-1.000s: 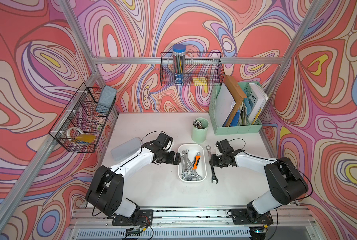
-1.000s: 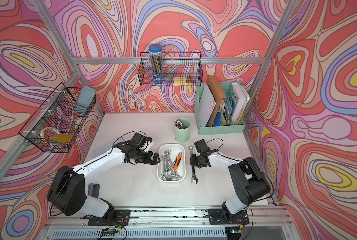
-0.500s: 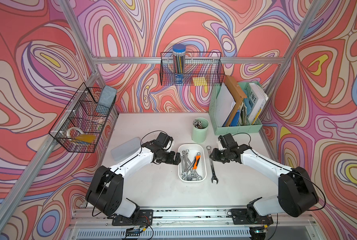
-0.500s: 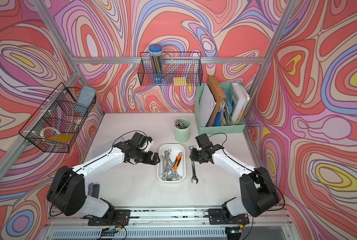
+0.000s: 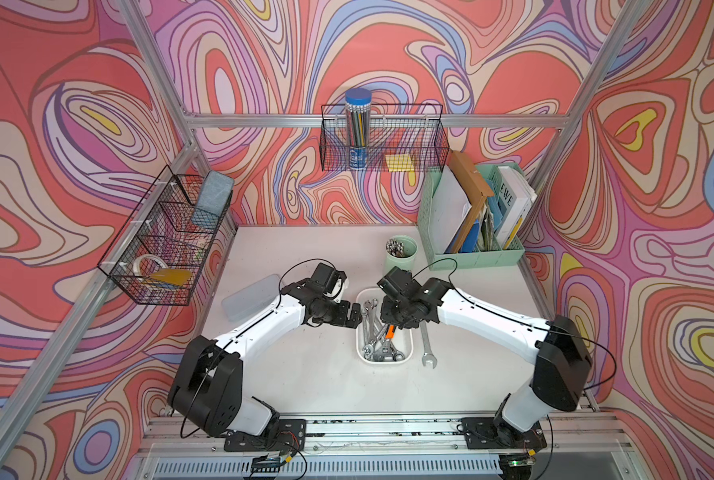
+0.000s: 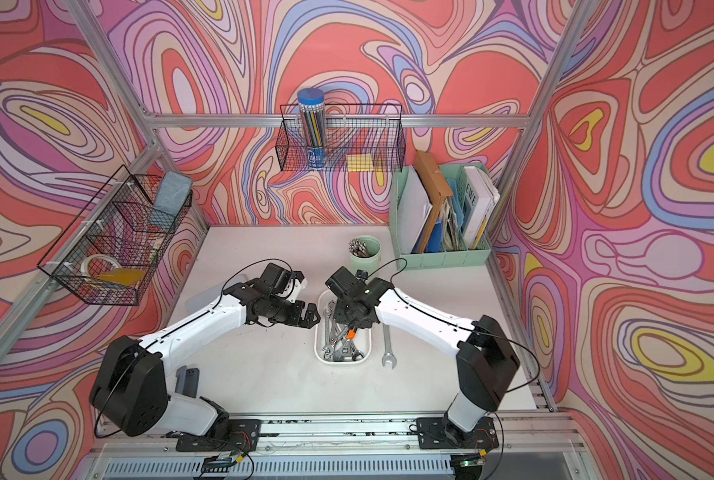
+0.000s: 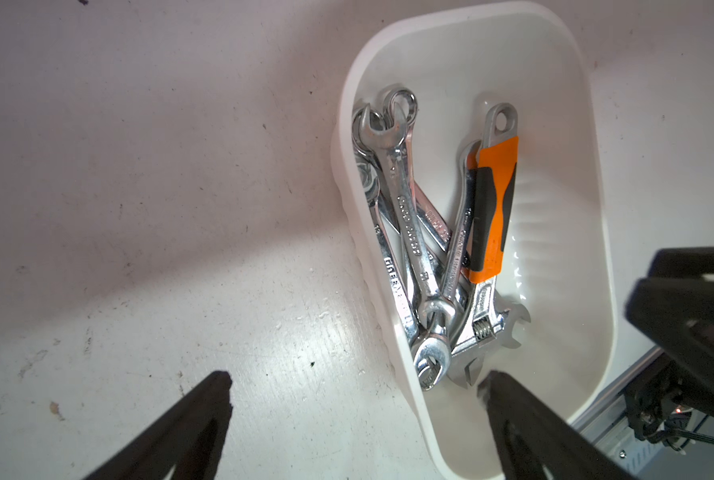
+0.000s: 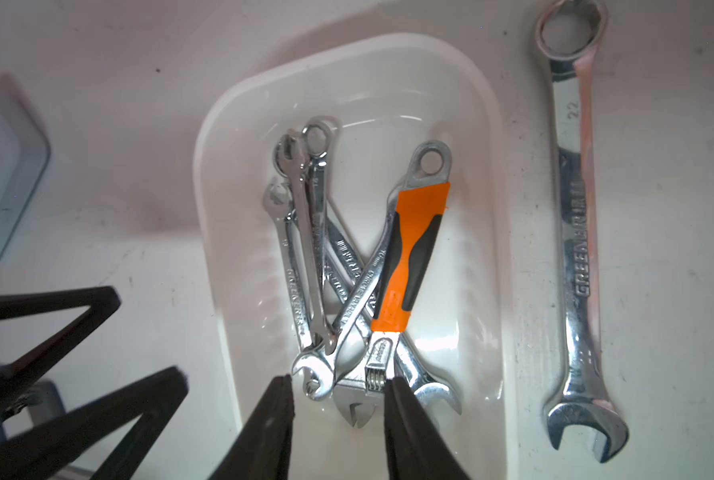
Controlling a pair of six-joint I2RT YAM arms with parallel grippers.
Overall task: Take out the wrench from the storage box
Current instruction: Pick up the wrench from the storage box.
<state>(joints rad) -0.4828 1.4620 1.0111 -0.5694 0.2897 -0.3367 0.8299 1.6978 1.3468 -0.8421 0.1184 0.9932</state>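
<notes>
The storage box stands on the table, between the two grippers. It holds a crossed pile of small combination wrenches. An adjustable wrench with an orange-and-black handle lies on top. The lower wrenches are partly covered, so their count is unclear. In both top views the right wrist hides the far end of the box.

The right gripper is over the box, jaws partly open, still above the adjustable wrench, with nothing in the gap.

The left gripper is fully open and empty. It straddles the box wall on its own side, one finger over the table and one over the interior.

A large combination wrench, marked 22, lies on the table just beside the box on the right arm's side. In a top view its ring end is under that arm.

A translucent case lies near the left arm. The right wrist view cuts it off at the frame edge.
</notes>
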